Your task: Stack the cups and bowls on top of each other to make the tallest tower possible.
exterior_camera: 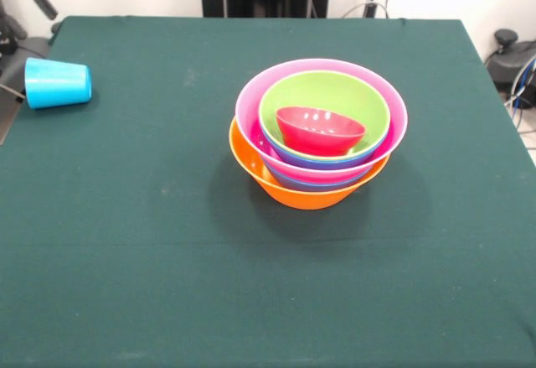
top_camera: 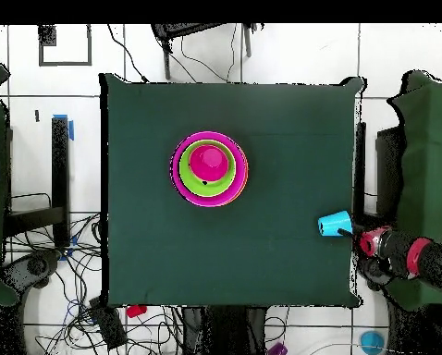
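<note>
Six glossy round bowls (exterior_camera: 318, 137) sit nested on the green cloth tabletop (exterior_camera: 167, 259). The smooth tapered cup (exterior_camera: 57, 83) lies sideways at its edge. The hand (top_camera: 365, 242) is raised above the cup; I cannot tell its opening.

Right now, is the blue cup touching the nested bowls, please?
Apart. The front view shows the blue cup lying at the table's edge, bare green cloth separating it from the bowls.

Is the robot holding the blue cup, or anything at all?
No, nothing. The blue cup lies on its side at the table edge, and the gripper is raised above it, though its opening can't be told.
</note>
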### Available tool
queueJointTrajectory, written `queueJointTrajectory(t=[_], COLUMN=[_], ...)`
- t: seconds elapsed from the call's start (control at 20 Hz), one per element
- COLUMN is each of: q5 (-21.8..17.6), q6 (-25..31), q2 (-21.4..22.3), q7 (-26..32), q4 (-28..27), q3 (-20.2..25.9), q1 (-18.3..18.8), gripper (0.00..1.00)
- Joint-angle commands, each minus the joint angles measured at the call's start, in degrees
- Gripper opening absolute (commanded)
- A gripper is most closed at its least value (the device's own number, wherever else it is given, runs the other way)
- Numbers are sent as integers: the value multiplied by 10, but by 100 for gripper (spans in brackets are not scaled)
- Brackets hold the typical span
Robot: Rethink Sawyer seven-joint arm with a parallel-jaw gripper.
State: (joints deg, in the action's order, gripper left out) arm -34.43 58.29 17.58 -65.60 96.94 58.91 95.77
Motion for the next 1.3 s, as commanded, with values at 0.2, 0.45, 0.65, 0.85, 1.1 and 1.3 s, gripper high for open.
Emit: queueJointTrajectory(t=[0.2,0.45,0.65,0.85,1.1,1.3], q5=[1,3,0,-16,-48,-45], q6=[52,57,58,29,-14,-12], q2=[-4,-6,-8,-8,-27,-42], q7=[140,144,155,147,186,194], q4=[72,63,49,24,9,-28], q3=[-1,-3,-3,-8,-1,-1], q1=[-18,-21,-24,-30,-21,-28], gripper=[100,100,100,100,100,100])
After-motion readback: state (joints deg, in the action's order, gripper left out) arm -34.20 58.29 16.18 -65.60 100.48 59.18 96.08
